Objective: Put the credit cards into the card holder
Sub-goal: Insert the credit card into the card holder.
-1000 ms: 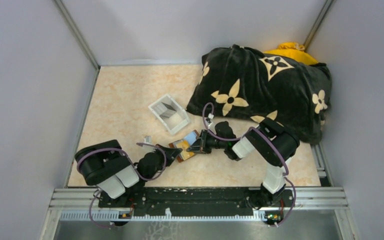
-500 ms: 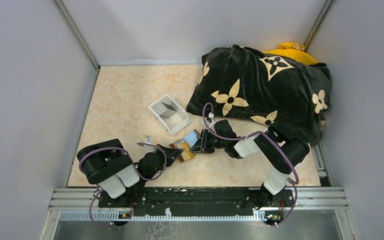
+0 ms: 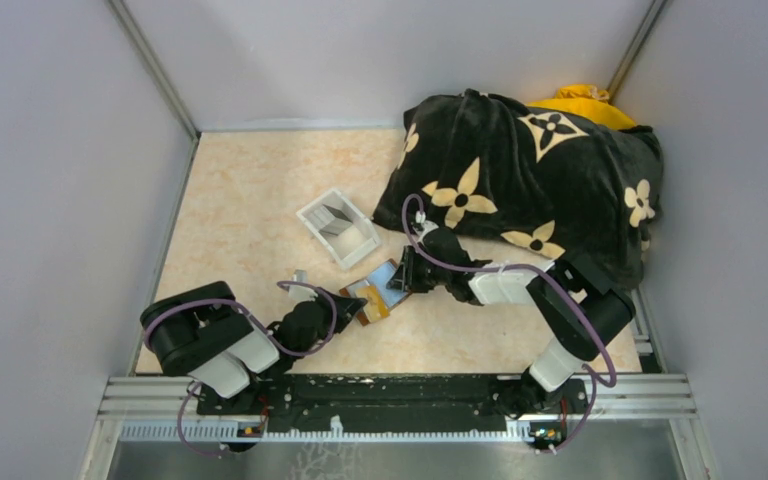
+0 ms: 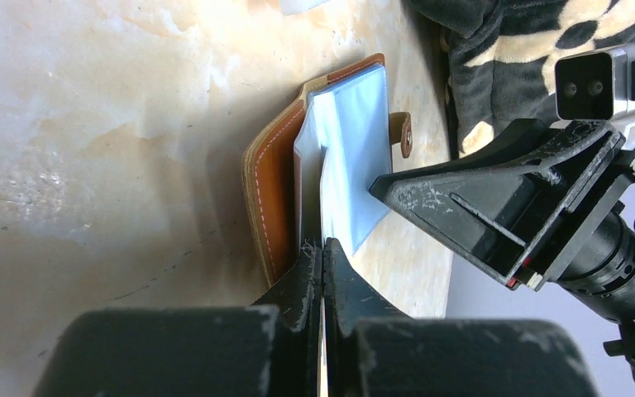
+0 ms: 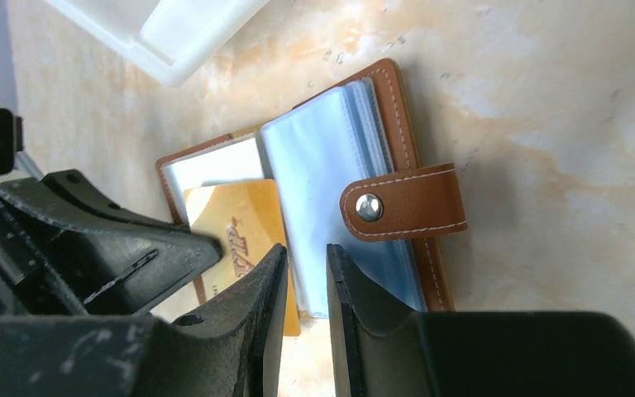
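Note:
The brown leather card holder lies open on the table between my two grippers, its snap strap folded over clear bluish sleeves. A tan credit card sits in its left half and sticks out of the near edge. My left gripper is shut on a thin inner sleeve at the holder's edge, beside the leather cover. My right gripper hovers at the opposite edge, open by a narrow gap with nothing between its fingers.
A white plastic tray stands just beyond the holder. A dark blanket with tan flowers is heaped at the back right, over something yellow. Grey walls close in the table on three sides.
My right gripper has opened from shut and drawn slightly back and up from the holder, its elbow swinging right. My left gripper stays shut at the holder's edge.

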